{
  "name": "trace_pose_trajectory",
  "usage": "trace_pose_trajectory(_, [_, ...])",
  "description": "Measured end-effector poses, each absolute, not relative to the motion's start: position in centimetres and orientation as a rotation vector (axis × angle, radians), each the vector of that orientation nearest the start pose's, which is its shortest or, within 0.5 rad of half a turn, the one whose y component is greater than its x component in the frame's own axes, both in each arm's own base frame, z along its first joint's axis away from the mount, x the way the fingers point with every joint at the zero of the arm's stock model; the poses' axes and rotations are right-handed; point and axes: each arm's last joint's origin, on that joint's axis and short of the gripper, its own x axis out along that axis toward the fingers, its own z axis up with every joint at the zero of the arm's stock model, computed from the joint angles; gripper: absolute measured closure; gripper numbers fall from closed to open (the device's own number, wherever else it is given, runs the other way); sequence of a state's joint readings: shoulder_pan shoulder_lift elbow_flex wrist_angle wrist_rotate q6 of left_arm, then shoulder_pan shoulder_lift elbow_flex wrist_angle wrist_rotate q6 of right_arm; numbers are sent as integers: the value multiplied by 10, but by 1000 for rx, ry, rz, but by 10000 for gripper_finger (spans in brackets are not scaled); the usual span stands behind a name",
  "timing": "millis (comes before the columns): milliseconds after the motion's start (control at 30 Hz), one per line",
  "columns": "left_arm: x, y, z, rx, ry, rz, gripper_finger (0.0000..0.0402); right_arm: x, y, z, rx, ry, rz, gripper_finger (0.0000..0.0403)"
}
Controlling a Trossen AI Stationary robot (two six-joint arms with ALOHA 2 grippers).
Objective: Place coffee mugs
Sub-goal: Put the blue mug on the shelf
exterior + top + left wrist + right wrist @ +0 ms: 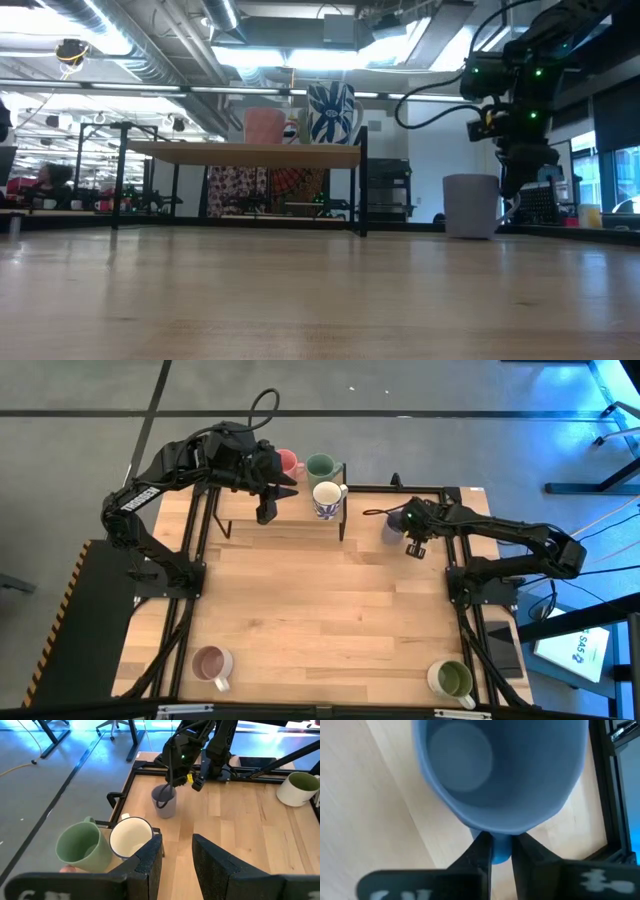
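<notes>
A wooden shelf (300, 515) on black legs stands at the table's far side. On it stand a pink mug (287, 460), a green mug (320, 465) and a white mug with blue pattern (328, 498). My left gripper (177, 850) is open and empty over the shelf, beside the white mug (131, 837). A lavender mug (392, 525) stands on the table to the shelf's right, and my right gripper (415, 546) is shut on it. A beige-pink mug (212, 663) stands near the front left. A cream mug with an olive inside (452, 678) stands near the front right. My right gripper pinches the lavender mug's handle (501, 854) between its two fingers, one finger on each side of it. The fingers come from above, pointing down, on the mug's right near side. The mug stands upright with its base on the table (470, 205).
The shelf's black legs (362, 180) reach down to the table. A black frame (455, 600) runs round the wooden table top. A dark cable (169, 775) hangs by the lavender mug. The middle of the table (320, 610) is bare wood.
</notes>
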State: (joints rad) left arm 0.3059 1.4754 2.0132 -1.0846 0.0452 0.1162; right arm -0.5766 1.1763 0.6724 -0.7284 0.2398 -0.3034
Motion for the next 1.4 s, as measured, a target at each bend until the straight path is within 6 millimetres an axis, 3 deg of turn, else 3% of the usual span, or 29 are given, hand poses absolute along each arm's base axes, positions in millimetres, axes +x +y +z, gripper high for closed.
trace_pose_trajectory(233, [244,75,490,10,593,218,302,156,-108,199,-5,1274,-519,385])
trace_pose_trajectory(433, [242,72,487,5,632,204,302,148,-102,222,-15,1172,-561,385])
trace_pose_trajectory(667, [244,64,486,69,634,96,302,158,-83,276,-146,1043,-540,385])
trace_pose_trajectory(900, [253,51,480,255,676,-43,298,177,-47,348,-269,823,-410,385])
trace_pose_trajectory(1033, [263,41,474,385,685,-149,298,186,-25,376,-325,750,-326,385])
trace_pose_trajectory(1200, [276,27,466,426,701,-236,298,205,-5,386,-384,793,-239,385])
trace_pose_trajectory(1400, [289,4,454,525,736,-369,298,240,15,378,-447,848,-132,385])
